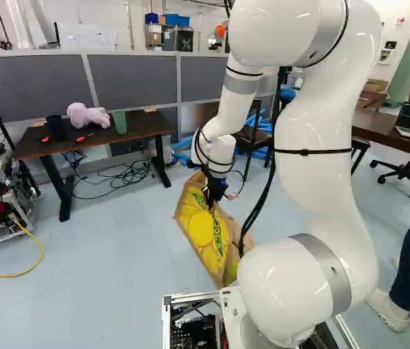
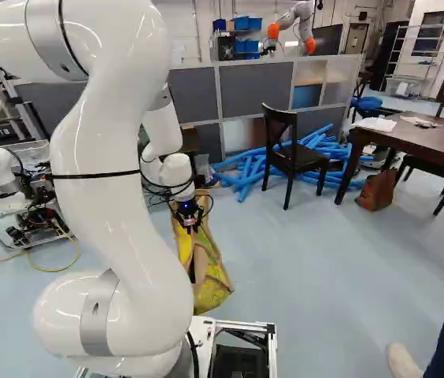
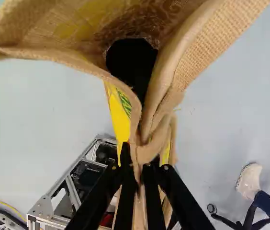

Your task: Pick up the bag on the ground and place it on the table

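Pinching the bag (image 1: 203, 231) by its top edge, the pincer (image 2: 190, 224) hangs well apart from the counter (image 1: 141, 125) with the pink toy (image 1: 87, 116).

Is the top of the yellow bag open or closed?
Open: the wrist view looks into the bag, where something dark shows between its spread sides. The gripper pinches just one part of the rim.

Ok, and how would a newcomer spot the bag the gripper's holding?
Find the nearest white arm and follow it down to its black gripper. Pinched there is a tan woven bag with yellow panels and green lettering. The brown bag by the dark table shows no yellow.
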